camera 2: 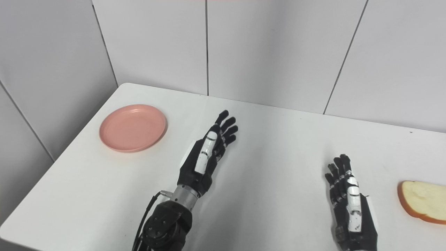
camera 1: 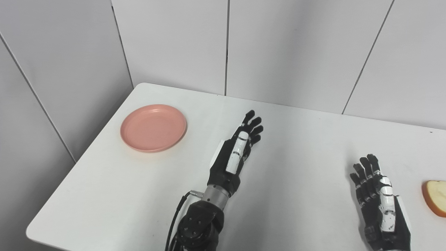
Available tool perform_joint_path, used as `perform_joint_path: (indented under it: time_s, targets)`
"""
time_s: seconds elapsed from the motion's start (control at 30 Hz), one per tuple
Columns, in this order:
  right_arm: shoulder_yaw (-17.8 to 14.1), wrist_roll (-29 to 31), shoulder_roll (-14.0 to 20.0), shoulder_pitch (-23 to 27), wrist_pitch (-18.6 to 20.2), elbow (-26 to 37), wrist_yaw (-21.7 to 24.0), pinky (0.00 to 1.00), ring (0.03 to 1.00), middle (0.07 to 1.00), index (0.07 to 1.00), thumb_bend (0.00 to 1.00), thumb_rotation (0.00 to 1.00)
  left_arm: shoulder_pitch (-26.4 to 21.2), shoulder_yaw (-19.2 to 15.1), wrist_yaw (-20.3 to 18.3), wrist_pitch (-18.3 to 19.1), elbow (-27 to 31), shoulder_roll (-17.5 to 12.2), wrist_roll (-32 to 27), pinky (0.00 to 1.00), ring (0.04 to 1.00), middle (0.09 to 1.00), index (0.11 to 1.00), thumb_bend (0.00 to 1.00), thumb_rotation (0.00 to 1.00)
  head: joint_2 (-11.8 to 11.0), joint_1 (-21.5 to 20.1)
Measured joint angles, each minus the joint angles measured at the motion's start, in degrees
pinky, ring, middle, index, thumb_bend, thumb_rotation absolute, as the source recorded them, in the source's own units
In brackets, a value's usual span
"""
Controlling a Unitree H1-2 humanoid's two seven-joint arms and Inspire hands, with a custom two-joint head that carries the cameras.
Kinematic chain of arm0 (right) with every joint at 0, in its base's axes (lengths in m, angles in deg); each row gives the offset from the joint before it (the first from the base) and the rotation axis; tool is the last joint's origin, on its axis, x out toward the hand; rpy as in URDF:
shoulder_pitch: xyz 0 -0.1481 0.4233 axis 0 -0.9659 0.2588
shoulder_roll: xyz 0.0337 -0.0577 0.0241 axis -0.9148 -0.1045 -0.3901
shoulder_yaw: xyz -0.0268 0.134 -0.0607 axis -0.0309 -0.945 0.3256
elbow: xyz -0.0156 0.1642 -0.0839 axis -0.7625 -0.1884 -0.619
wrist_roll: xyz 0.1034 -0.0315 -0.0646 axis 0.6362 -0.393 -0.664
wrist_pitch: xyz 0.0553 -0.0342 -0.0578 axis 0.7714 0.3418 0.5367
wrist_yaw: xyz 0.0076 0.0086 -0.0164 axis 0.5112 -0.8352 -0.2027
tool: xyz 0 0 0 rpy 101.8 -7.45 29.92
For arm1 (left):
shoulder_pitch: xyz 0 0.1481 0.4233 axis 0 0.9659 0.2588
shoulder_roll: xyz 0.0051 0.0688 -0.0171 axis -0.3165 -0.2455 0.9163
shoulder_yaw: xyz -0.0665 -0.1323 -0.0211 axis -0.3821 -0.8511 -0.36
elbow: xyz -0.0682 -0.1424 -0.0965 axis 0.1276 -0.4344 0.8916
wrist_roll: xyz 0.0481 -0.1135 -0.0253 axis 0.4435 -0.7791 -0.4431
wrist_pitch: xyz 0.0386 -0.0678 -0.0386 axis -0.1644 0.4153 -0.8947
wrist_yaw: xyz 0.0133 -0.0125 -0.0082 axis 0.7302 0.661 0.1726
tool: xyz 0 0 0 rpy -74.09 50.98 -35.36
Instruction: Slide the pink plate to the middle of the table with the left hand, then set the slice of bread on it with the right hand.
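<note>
An empty pink plate (camera 1: 153, 127) lies on the white table (camera 1: 299, 146) near its far left corner. My left hand (camera 1: 238, 150) hovers over the middle of the table, to the right of the plate and apart from it, fingers stretched out and holding nothing. The slice of bread (camera 2: 422, 201), pale with a brown crust, lies flat at the right edge of the view. My right hand (camera 2: 348, 202) is low at the front right, just left of the bread without touching it, open with straight fingers.
Grey wall panels (camera 1: 226, 45) rise directly behind the table and along its left side. The table's left edge (camera 1: 76, 164) runs diagonally close to the plate. Bare tabletop lies between the two hands.
</note>
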Motion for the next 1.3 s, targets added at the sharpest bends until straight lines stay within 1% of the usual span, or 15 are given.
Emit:
perform_joint_path:
  time_s: [0.13,0.27,0.37,0.43,0.53,0.6,0.77,0.9,1.07,1.17,1.23,1.3]
  targets:
    - [0.2,0.0,0.0,0.1,0.0,0.0,0.0,1.00,1.000,1.000,1.000,0.37,1.00,-3.2,-0.8,-0.9,3.0,3.2,-1.9,-1.3,1.00,0.998,0.998,0.998,0.48,1.00,-0.2,-0.1]
    - [0.2,-0.3,0.0,0.0,0.1,0.1,-0.3,1.00,1.000,1.000,1.000,0.36,1.00,-5.4,-2.9,-1.3,6.6,5.0,-4.4,-2.7,1.00,0.971,0.985,0.982,0.47,1.00,-0.4,-0.2]
    - [0.2,-0.6,0.0,0.0,0.2,0.2,-0.4,1.00,1.000,1.000,1.000,0.35,1.00,-6.7,-4.1,-1.3,7.1,5.1,-6.2,-3.4,1.00,0.967,0.984,0.980,0.45,1.00,-0.4,-0.4]
    - [0.2,-0.6,0.0,0.0,0.2,0.2,-0.4,1.00,1.000,1.000,1.000,0.36,1.00,-7.7,-5.0,-1.3,7.2,5.1,-7.0,-3.6,0.99,0.963,0.975,0.973,0.45,1.00,-0.6,-0.1]
    - [0.2,-0.6,0.0,-0.1,0.2,0.2,-0.4,1.00,1.000,1.000,1.000,0.37,1.00,-9.4,-6.3,-1.1,7.3,5.1,-7.6,-3.6,0.97,0.954,0.961,0.957,0.43,1.00,-0.9,-0.2]
    - [0.2,-0.6,0.0,-0.1,0.2,0.2,-0.4,1.00,1.000,1.000,1.000,0.38,1.00,-10.2,-6.9,-1.0,7.3,5.1,-7.9,-3.6,0.96,0.931,0.945,0.946,0.43,1.00,-1.0,-0.1]
    - [0.4,-0.6,0.0,0.0,0.2,0.1,-0.4,1.00,1.000,1.000,1.000,0.37,1.00,-12.0,-9.9,-0.9,7.3,4.2,-9.3,-4.7,0.94,0.925,0.943,0.945,0.43,1.00,-0.9,-0.1]
    - [0.4,-0.7,0.0,0.0,0.2,0.1,-0.4,1.00,1.000,1.000,1.000,0.37,1.00,-13.7,-12.5,-0.4,7.3,2.7,-11.8,-4.7,0.96,0.929,0.951,0.949,0.44,1.00,-1.1,0.0]
    - [0.4,-0.7,0.0,0.0,0.2,0.1,-0.4,1.00,1.000,1.000,1.000,0.36,1.00,-14.7,-14.8,0.4,7.3,2.7,-13.8,-4.7,0.98,0.942,0.950,0.955,0.44,1.00,-1.2,0.3]
    - [0.4,-0.6,0.0,0.0,0.2,0.1,-0.4,1.00,1.000,1.000,1.000,0.36,1.00,-15.0,-15.8,1.0,7.3,2.7,-15.2,-4.6,0.92,0.933,0.940,0.945,0.44,1.00,-1.4,0.2]
    - [0.4,-0.6,0.0,0.0,0.2,0.1,-0.4,1.00,1.000,1.000,1.000,0.35,1.00,-15.7,-17.1,1.6,7.3,2.7,-16.0,-4.6,0.93,0.938,0.944,0.952,0.44,1.00,-1.4,0.2]
    - [0.4,-0.7,0.0,0.0,0.1,0.1,-0.4,1.00,1.000,1.000,1.000,0.34,1.00,-16.7,-18.2,1.6,7.2,2.3,-17.4,-4.8,0.93,0.933,0.940,0.950,0.44,1.00,-1.5,0.3]
